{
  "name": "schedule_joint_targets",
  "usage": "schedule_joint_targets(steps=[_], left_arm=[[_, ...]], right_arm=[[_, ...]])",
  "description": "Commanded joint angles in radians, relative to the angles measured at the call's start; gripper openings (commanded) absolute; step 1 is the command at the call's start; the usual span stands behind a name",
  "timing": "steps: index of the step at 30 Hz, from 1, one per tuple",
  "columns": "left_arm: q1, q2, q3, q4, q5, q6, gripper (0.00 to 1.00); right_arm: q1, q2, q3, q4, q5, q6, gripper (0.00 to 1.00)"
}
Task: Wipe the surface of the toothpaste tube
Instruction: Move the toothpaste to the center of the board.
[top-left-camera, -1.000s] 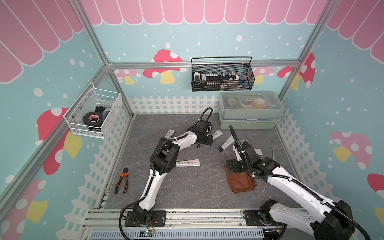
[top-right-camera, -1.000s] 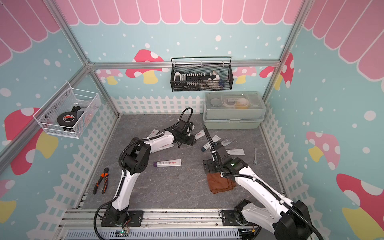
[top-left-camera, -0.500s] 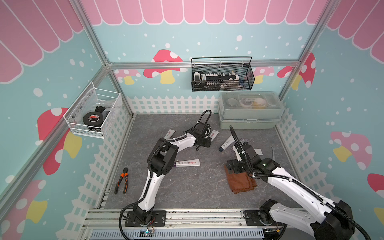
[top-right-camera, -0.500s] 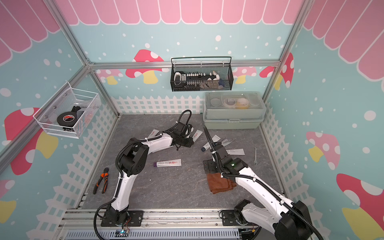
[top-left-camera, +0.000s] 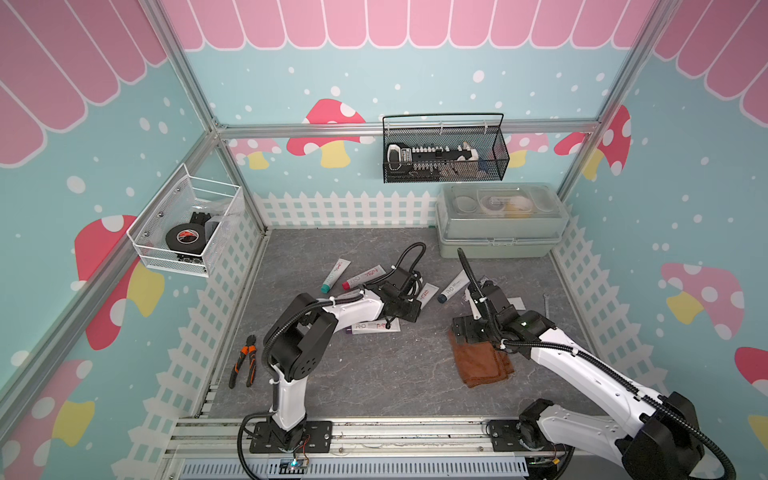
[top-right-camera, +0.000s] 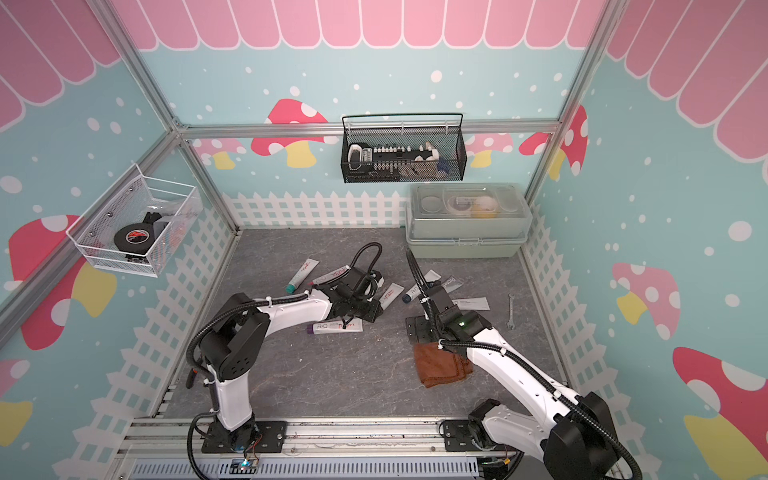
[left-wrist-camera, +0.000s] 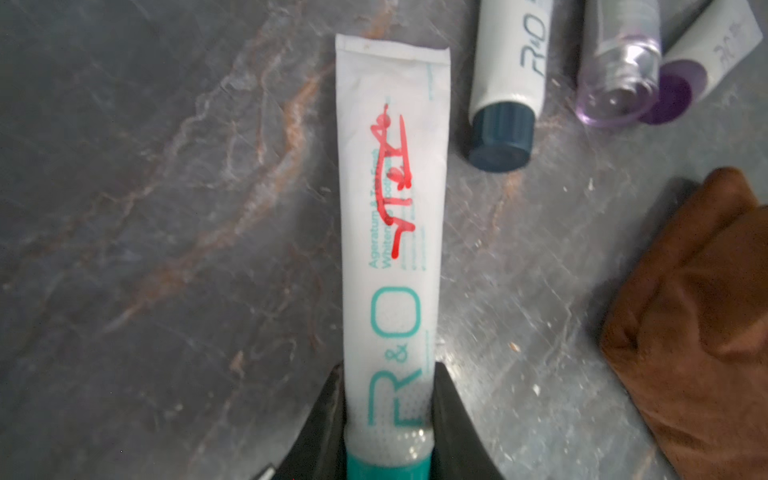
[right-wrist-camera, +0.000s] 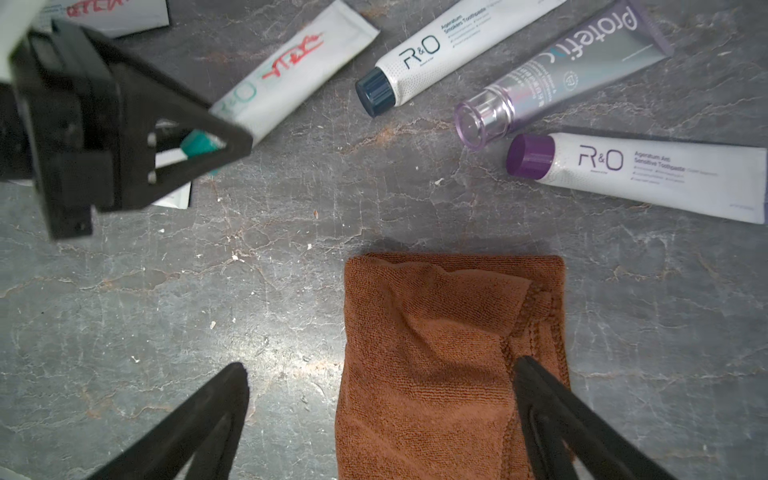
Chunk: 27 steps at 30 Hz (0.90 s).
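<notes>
Since my left gripper (left-wrist-camera: 388, 370) is clamped tight on the cap end of the teal-capped toothpaste tube (left-wrist-camera: 392, 187), the tube lies along the table (top-left-camera: 374, 374) with its body reaching straight out beyond the jaws. In both top views its long axis runs from that gripper toward about two o'clock, with the red scribble (left-wrist-camera: 395, 174) facing up. My right gripper (right-wrist-camera: 380, 368) hangs spread wide and empty over one end of the brown cloth (top-left-camera: 482, 363), one finger above fabric and the other above bare table. From the cloth, the tube sits near at roughly eleven o'clock, so I judge the right arm is the one to take the cloth that way.
</notes>
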Motion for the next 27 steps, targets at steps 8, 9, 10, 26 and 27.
schedule_joint_targets(steps=[8,9,10,26,27], left_arm=[[-0.086,-0.161,-0.237,0.12,-0.089,-0.08,0.26],[-0.096,-0.171,-0.256,0.126,-0.095,-0.085,0.26],[-0.108,-0.183,-0.273,0.129,-0.105,-0.089,0.26],[-0.293,-0.36,-0.579,0.33,-0.159,-0.204,0.27],[-0.299,-0.365,-0.597,0.343,-0.159,-0.212,0.27]], right_arm=[[-0.01,0.034,-0.002,0.005,-0.035,0.012,0.98],[-0.01,0.042,-0.004,0.009,-0.045,0.017,0.98],[-0.01,0.052,-0.005,0.014,-0.052,0.025,0.97],[-0.01,0.256,-0.025,0.087,-0.092,0.099,0.8],[-0.009,0.268,-0.025,0.092,-0.086,0.101,0.8]])
